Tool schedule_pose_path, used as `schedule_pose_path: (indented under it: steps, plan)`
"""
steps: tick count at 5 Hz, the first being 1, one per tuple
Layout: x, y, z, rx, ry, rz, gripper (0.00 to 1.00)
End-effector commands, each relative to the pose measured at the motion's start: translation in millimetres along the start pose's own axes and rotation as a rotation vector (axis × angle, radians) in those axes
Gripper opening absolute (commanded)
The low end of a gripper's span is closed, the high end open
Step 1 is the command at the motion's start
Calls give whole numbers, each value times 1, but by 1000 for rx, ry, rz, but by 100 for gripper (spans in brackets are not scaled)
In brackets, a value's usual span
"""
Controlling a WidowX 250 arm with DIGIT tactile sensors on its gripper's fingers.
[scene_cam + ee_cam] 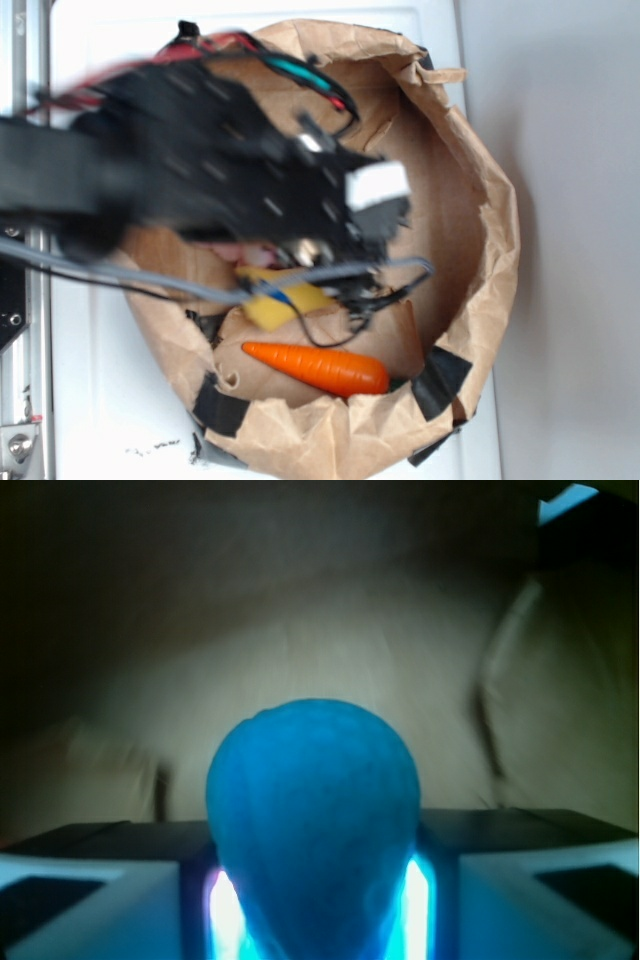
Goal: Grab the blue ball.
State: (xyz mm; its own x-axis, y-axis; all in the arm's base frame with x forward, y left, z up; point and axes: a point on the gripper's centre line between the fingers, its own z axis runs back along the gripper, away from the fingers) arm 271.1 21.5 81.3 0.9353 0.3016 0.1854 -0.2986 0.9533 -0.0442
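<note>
In the wrist view the blue ball (pixel 312 780) fills the space between my jaws and is pinched narrower toward its lower end. My gripper (pixel 312 900) is shut on it, with a finger (pixel 100 900) pressing in from each side. Behind the ball is blurred brown paper. In the exterior view my black arm (pixel 230 170) reaches, blurred, over the paper bag (pixel 490 230) and hides both the ball and the gripper tips.
Inside the bag lie an orange carrot (pixel 320 367) and a yellow object (pixel 285 305), with a bit of pink (pixel 235 255) showing under the arm. Black tape patches (pixel 440 380) hold the bag's rim. The bag stands on a white surface (pixel 100 400), beside a metal rail (pixel 20 440).
</note>
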Motion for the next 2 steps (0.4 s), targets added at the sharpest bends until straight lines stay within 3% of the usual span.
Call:
schedule_pose_path:
  steps: [1,2]
  plan:
    - [-11,18,58,-49,9,-101,0]
    - [-17,14,61,-24,-2,-148,0]
